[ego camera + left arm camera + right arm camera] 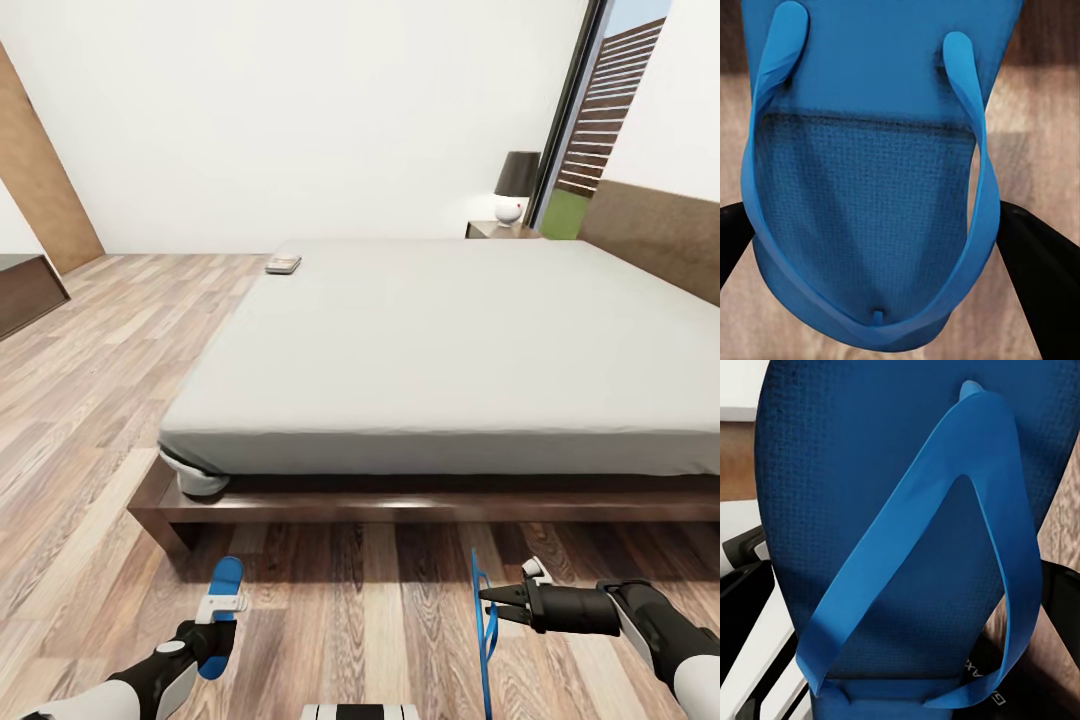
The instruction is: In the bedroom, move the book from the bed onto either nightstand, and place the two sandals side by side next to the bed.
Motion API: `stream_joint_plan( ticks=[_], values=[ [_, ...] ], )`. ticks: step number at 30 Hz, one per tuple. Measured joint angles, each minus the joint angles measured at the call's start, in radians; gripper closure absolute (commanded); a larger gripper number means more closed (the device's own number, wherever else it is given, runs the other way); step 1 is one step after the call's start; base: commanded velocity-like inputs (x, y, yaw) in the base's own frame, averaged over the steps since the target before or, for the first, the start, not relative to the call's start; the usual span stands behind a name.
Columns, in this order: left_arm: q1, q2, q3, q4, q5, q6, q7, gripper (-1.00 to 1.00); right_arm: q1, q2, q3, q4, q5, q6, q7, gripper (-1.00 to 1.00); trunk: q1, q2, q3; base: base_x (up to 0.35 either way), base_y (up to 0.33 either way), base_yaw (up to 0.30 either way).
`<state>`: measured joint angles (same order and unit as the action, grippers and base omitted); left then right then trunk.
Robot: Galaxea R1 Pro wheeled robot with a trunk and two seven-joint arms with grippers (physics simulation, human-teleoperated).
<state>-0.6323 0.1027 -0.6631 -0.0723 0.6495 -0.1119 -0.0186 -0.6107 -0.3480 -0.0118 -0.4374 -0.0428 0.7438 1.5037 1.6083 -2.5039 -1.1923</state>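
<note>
White walls and a brown wood-plank floor [90, 400] enclose the bedroom, with a tall dark-framed window [590, 120] at the far right showing grass and a slatted fence. The bed [440, 340] fills the middle of the head view: a plain light-grey mattress on a dark brown platform frame, with the headboard [655, 235] along its right side. The book [283, 265] lies flat on the mattress at the far left corner, close to the edge. Beyond the far side of the bed, beside the window, stands the nightstand [500, 230], carrying a lamp [515, 185] with a dark shade and a white base. A low dark bench [25, 290] sits at the left edge of the view. In front of the near bed frame, both arms are raised above the floor, each carrying one sandal. The left gripper [218, 612] has its fingers clamped on the left-hand sandal [226, 585], which points toward the bed; in the left wrist view that sandal [870, 165] shows its strap side, with the dark fingers [1042, 277] on both of its edges. The right gripper [492, 600] is clamped on the right-hand sandal [483, 640], which is seen edge-on and hangs upright; in the right wrist view this sandal [885, 510] shows its textured footbed and strap. The two sandals are well apart from each other.
</note>
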Motion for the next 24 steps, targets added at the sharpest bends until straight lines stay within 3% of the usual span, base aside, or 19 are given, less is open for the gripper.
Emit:
stream_joint_plan(
  ticks=[7, 12, 18, 24],
  values=[
    [0.001, 0.0, 0.0, 0.0, 0.0, 0.0, 0.0, 1.0, 0.0, 0.0, 0.0, -0.001, 0.0, -0.001, 0.004, 1.0, 0.002, -0.001, -0.019, 0.001, 0.0, 0.0],
    [0.0, 0.0, 0.001, 0.0, 0.0, 0.0, 0.0, 1.0, 0.0, -0.001, 0.0, -0.001, 0.0, -0.001, 0.007, 1.0, 0.002, -0.001, -0.019, 0.0, 0.0, 0.0],
    [-0.004, -0.002, 0.001, -0.001, 0.0, 0.001, 0.0, 1.0, 0.0, -0.002, 0.0, -0.001, 0.0, -0.001, 0.009, 1.0, 0.005, -0.003, -0.042, 0.0, 0.0, 0.0],
    [-0.017, -0.002, 0.001, -0.025, -0.001, 0.009, 0.004, 1.0, 0.0, 0.001, 0.0, -0.001, 0.0, -0.001, 0.001, 1.0, 0.005, -0.003, -0.043, 0.0, 0.0, 0.0]
  ],
)
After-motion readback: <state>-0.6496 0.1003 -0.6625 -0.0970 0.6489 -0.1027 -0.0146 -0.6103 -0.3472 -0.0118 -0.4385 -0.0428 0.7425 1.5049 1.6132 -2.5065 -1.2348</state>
